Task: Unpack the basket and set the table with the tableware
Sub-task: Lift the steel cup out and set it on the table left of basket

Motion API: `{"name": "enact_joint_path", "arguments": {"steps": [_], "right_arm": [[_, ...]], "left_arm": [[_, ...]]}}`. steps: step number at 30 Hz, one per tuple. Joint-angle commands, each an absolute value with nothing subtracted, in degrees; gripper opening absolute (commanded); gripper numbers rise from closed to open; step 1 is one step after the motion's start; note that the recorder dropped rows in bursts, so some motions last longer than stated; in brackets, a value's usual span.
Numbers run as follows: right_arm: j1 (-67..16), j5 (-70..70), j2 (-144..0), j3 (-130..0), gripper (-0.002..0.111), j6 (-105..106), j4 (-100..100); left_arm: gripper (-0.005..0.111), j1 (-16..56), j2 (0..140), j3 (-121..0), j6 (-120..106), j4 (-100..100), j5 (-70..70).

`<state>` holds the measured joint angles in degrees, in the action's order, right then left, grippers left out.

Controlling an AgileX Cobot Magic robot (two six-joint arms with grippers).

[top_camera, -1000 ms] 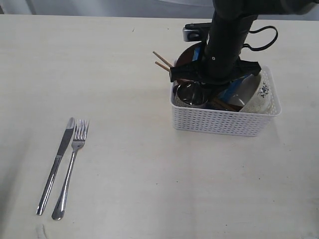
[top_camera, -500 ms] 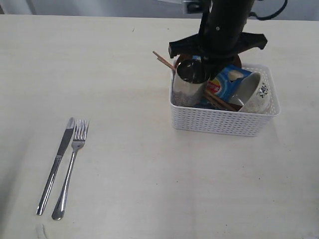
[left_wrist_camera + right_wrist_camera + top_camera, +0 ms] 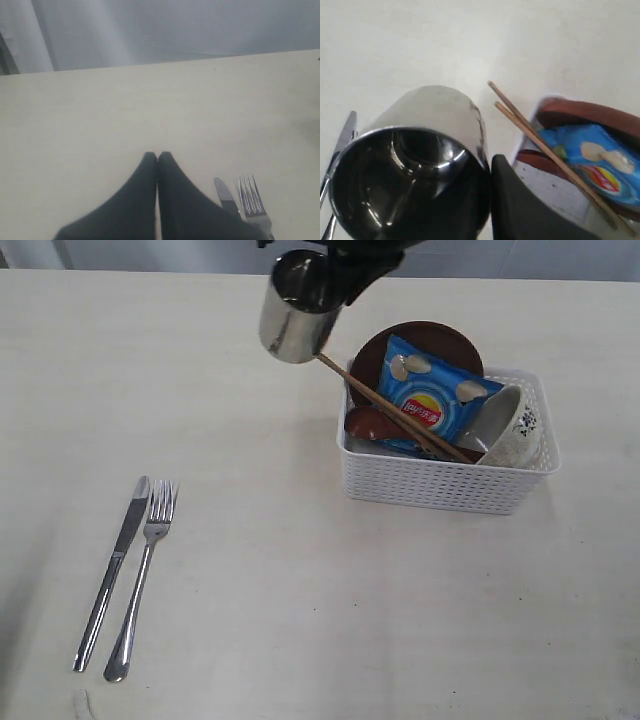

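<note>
Gripping the steel cup point(image 3: 300, 310) by its rim with the right gripper point(image 3: 338, 282), jaws nearly closed on the thin wall; holding it tilted in the air over the table point(image 3: 250, 440), off the far left corner of the basket point(image 3: 440, 485). Pressing the left gripper point(image 3: 158, 159) fully together on nothing, well above the table beside the knife point(image 3: 112, 570) and fork point(image 3: 145, 575), which lie side by side towards the near left corner. Inside the basket: chopsticks point(image 3: 390, 405) slanting across a blue chip bag point(image 3: 435, 400), brown plate point(image 3: 430, 335) behind, bowl point(image 3: 515, 430) tipped at the right end, wooden spoon point(image 3: 368, 425). Pale cream surface; beyond its far edge, a grey backdrop point(image 3: 150, 30).
</note>
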<state>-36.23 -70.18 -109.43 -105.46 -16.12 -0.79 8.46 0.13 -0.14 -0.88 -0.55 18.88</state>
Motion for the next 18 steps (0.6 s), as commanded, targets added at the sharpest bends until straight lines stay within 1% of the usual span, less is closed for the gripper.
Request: {"name": "enact_joint_path", "arguments": {"steps": [1, 5, 11, 14, 18], "right_arm": [[-39.6, -70.0, -117.4, -113.5, 0.0, -15.6, -1.4], [-42.3, -70.0, -125.2, -121.5, 0.0, -15.6, -1.4], [-42.9, -70.0, -136.0, -132.0, 0.0, -17.0, -2.9], [-43.0, -70.0, -139.6, -134.5, 0.0, -16.8, -4.9], [-43.0, -70.0, -142.2, -134.6, 0.0, -16.7, -5.1]], "left_arm": [[0.0, 8.8, 0.0, 0.0, -0.6, -0.4, 18.4], [0.0, 8.8, 0.0, 0.0, -0.6, -0.4, 18.4], [0.0, 8.8, 0.0, 0.0, -0.6, -0.4, 18.4], [0.0, 8.8, 0.0, 0.0, -0.6, -0.4, 18.4], [0.0, 8.8, 0.0, 0.0, -0.6, -0.4, 18.4]]}}
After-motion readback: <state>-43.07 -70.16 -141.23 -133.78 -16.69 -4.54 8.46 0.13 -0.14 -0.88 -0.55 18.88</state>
